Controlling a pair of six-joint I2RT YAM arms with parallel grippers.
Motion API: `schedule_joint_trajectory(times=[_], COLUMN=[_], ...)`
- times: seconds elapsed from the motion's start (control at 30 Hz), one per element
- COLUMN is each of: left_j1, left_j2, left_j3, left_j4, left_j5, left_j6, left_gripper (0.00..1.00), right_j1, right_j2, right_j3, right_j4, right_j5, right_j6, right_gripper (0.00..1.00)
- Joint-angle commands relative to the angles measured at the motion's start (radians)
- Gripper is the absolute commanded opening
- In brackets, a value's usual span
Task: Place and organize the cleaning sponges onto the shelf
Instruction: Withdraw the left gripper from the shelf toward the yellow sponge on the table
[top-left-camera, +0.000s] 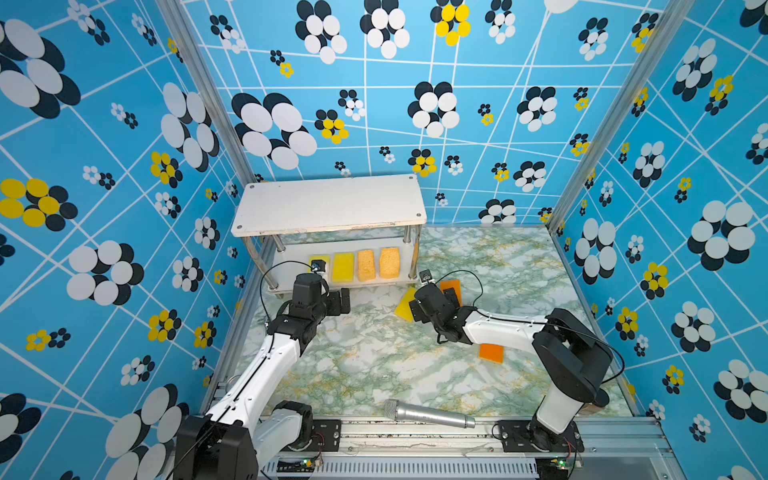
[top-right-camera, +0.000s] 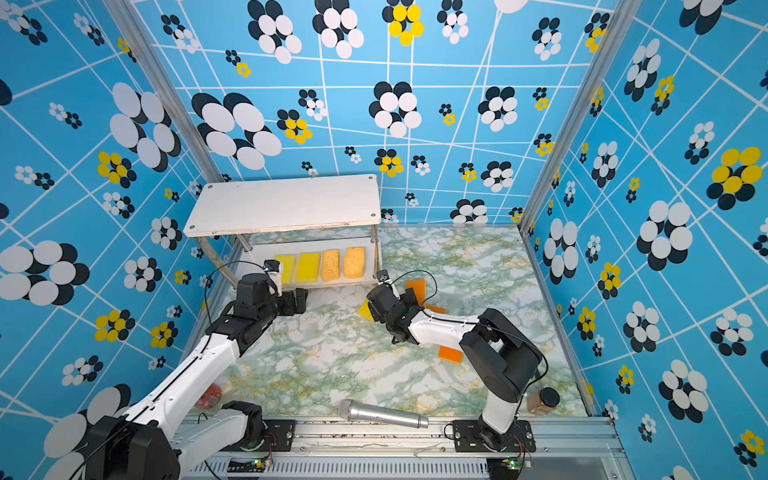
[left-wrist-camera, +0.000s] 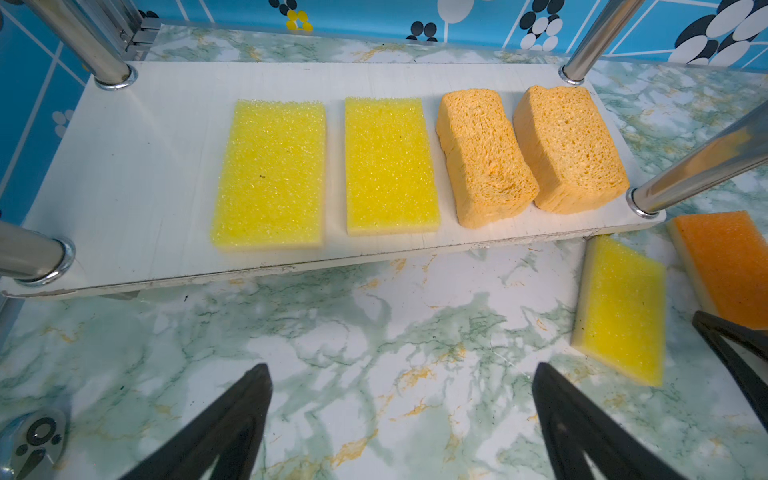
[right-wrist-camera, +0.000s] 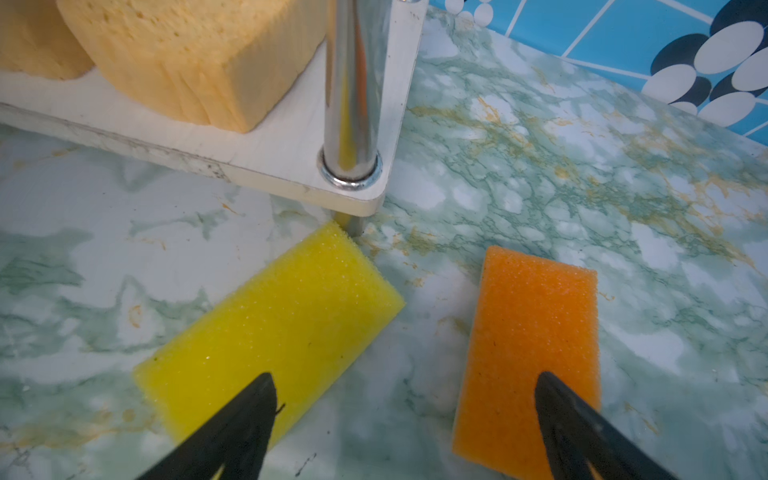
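Observation:
The shelf (top-left-camera: 328, 203) stands at the back left. Its lower board (left-wrist-camera: 145, 166) carries a row of two yellow sponges (left-wrist-camera: 270, 174) (left-wrist-camera: 390, 166) and two thick tan sponges (left-wrist-camera: 484, 158) (left-wrist-camera: 569, 149). On the floor by its right front leg lie a loose yellow sponge (right-wrist-camera: 282, 332) and an orange sponge (right-wrist-camera: 536, 332). Another orange sponge (top-left-camera: 491, 353) lies under the right arm. My left gripper (left-wrist-camera: 401, 370) hangs open and empty over bare floor in front of the shelf. My right gripper (right-wrist-camera: 405, 382) is open above the gap between the loose yellow and orange sponges.
A silver microphone (top-left-camera: 428, 413) lies along the front rail. A brown jar with a black lid (top-right-camera: 544, 401) stands at the front right corner, and a small red object (top-right-camera: 210, 397) sits under the left arm. Patterned walls close in the left, back and right.

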Motion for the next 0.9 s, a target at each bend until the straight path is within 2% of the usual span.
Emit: schedule_joint_trajectory(times=[0.0, 0.2, 0.5, 0.87], left_j1=[-0.015, -0.029, -0.056, -0.073], left_j2=[0.000, 0.024, 0.074, 0.080], left_j3=[-0.016, -0.020, 0.000, 0.007], left_j4=[-0.012, -0.001, 0.008, 0.002], left_j5=[0.013, 0.022, 0.020, 0.004], left_j6=[-0.015, -0.027, -0.029, -0.023], left_gripper=[0.99, 0.99, 0.99, 0.99], right_j1=[-0.003, -0.002, 0.025, 0.075], right_j2=[0.036, 0.096, 0.138, 0.106], right_j3=[0.026, 0.080, 0.094, 0.042], right_j4=[-0.037, -0.111, -0.134, -0.152], right_j5=[0.033, 0.068, 0.044, 0.041], right_j6=[0.038, 0.045, 0.031, 0.042], right_gripper=[0.99, 0.99, 0.99, 0.99])
